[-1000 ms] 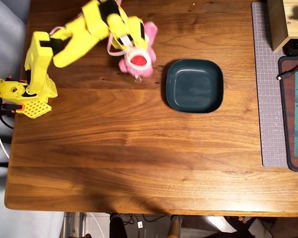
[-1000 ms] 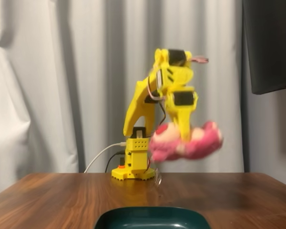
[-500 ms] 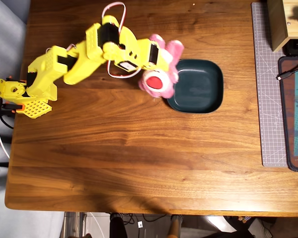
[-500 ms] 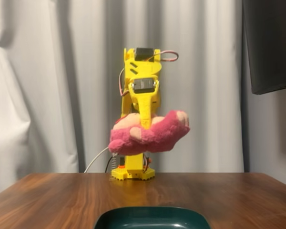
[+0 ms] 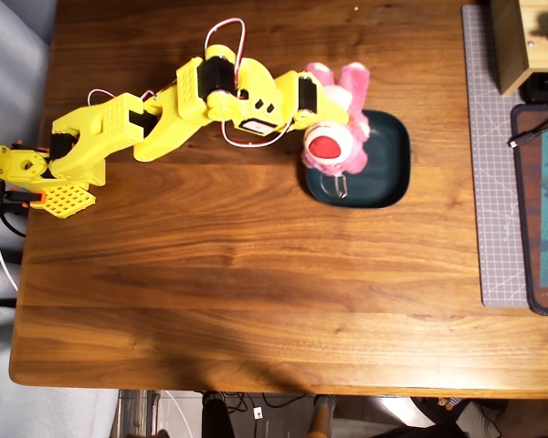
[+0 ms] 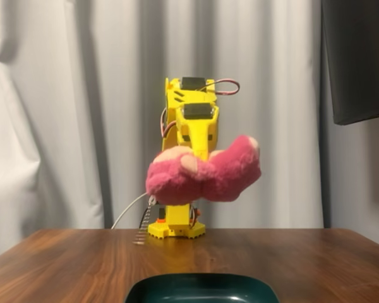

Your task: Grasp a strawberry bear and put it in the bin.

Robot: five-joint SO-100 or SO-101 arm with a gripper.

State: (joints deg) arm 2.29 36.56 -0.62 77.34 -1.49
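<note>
I have the bear [image 5: 333, 119] clamped in the gripper [image 5: 321, 108] and hanging in the air, well clear of the table [image 5: 256, 274]; in the fixed view the bear [image 6: 205, 173] sits high above the bin's [image 6: 202, 291] near rim, with the yellow finger pressed down into its plush. From overhead the arm [image 5: 164, 119] is stretched out to the right and the bear covers the upper left part of the bin [image 5: 384, 164], its red-and-white patch facing up and a small tag dangling over the bin's floor. So I judge this as the carry step, nearly finished: the grasp is made and the toy is over the target but not centred on it, part of it seeming to overhang the left rim. Next I would reach a little further right so the whole bear is inside the rim, then lower it, since a drop from this height could bounce a soft toy off the smooth rim. Only then would I part the fingers. The mat [image 5: 493, 155] at the right edge is well apart and no concern.
</note>
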